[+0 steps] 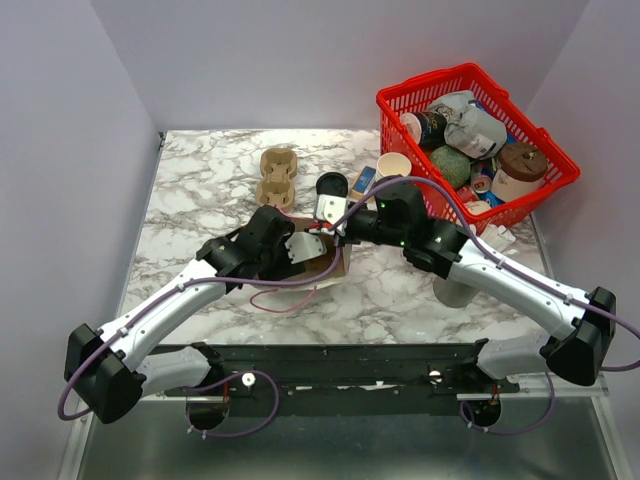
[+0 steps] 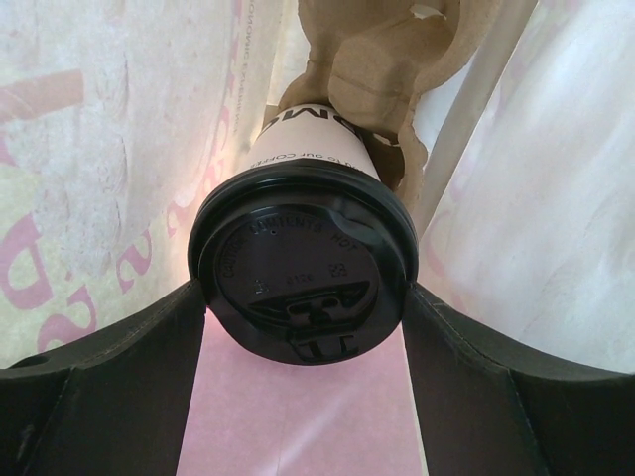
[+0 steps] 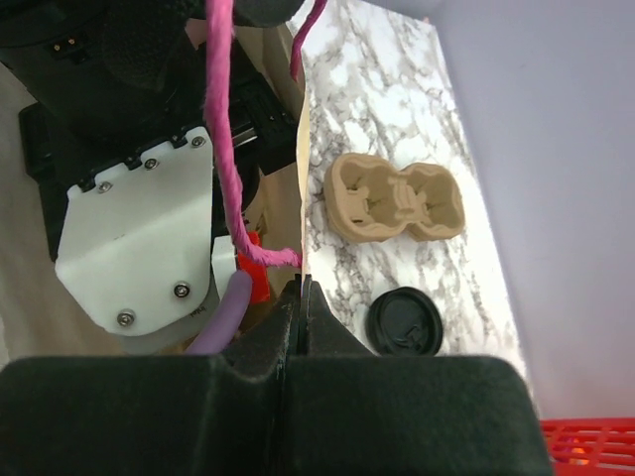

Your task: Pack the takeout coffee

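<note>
The takeout coffee (image 2: 298, 268), a white cup under a black lid, fills the left wrist view, lid toward the camera. Its far end rests against a brown pulp carrier (image 2: 387, 69) inside the paper bag (image 1: 335, 265). My left gripper (image 2: 304, 294) reaches into the bag, its fingers (image 2: 149, 377) pressed against both sides of the cup just under the lid. From above, the left gripper (image 1: 305, 250) is half hidden in the bag's mouth. My right gripper (image 3: 303, 288) is shut on the bag's thin upper edge (image 3: 301, 178) and shows from above at the bag's far rim (image 1: 340, 232).
A second pulp carrier (image 1: 277, 178) (image 3: 397, 198) lies on the marble behind the bag, with a loose black lid (image 1: 331, 186) (image 3: 405, 322) beside it. A lidless white cup (image 1: 393, 165) stands by the red basket (image 1: 425, 80) of clutter at the back right. A pale cup shape (image 1: 455, 292) sits under the right arm.
</note>
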You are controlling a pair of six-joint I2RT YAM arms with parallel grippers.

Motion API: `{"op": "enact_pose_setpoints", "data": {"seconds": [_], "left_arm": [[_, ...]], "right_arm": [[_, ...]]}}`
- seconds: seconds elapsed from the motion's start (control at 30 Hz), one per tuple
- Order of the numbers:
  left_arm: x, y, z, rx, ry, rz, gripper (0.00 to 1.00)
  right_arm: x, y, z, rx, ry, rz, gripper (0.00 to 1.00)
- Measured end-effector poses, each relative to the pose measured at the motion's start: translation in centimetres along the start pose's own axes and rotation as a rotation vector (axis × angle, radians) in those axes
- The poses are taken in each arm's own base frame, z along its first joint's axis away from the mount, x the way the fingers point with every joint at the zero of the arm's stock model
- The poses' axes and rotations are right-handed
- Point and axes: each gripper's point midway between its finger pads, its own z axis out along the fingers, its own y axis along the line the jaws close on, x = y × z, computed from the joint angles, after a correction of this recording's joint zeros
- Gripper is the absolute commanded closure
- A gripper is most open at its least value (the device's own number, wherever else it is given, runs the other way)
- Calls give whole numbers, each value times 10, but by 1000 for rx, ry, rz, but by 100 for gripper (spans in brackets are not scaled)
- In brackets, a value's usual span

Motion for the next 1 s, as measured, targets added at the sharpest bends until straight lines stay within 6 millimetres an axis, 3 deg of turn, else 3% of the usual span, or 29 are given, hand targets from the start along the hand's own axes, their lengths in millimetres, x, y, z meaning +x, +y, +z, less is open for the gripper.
{"op": "enact_pose_setpoints", "data": {"seconds": [0.23,0.4,0.67,0.8,1.0], "left_arm": [[-11,-13,-8,74,-62,-48,100],[-21,-11,-25,57,-150,-98,100],[-32,-16,-29,96,-222,-77,100],[-31,-16,-29,98,-216,-59,100],[-36,-10,-36,105,-204,-39,100]], "right_arm": [[-6,-2,-5,41,-17,-62,100],[-5,-3,-5,78,-13,-49,100],[7,-13,6,153,39,22,100],[9,-23,10,194,51,-20,100],[-5,-45,5,281,12,-124,100]]}}
